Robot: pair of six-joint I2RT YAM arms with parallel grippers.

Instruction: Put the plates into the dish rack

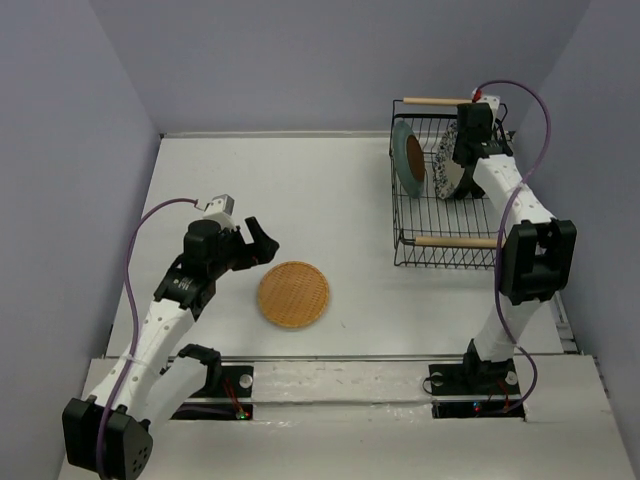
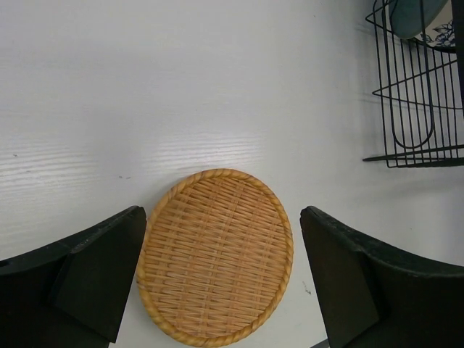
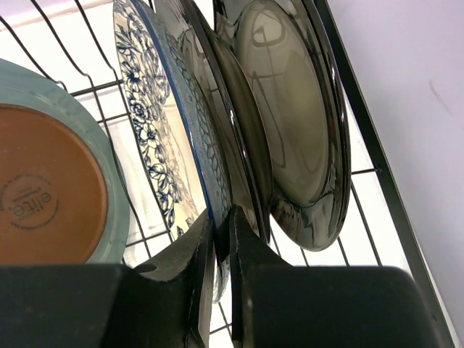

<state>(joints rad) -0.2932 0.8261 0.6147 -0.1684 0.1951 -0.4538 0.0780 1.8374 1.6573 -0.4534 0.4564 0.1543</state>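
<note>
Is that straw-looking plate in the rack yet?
No, out. The woven plate lies flat on the table, apart from the rack, by the open jaws of the left gripper.

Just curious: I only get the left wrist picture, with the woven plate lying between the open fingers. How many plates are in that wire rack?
Observer: At least five stand on edge in the dish rack: a teal plate, a floral plate, a blue plate and at least two dark glossy plates.
Visitor: What is the other arm up to?
Observer: It reaches into the rack, and the right hand looks closed on the blue plate's rim.
Visitor: So is my woven one the last plate out?
Observer: It seems so. From above, the woven plate is the only plate lying on the table.
</note>
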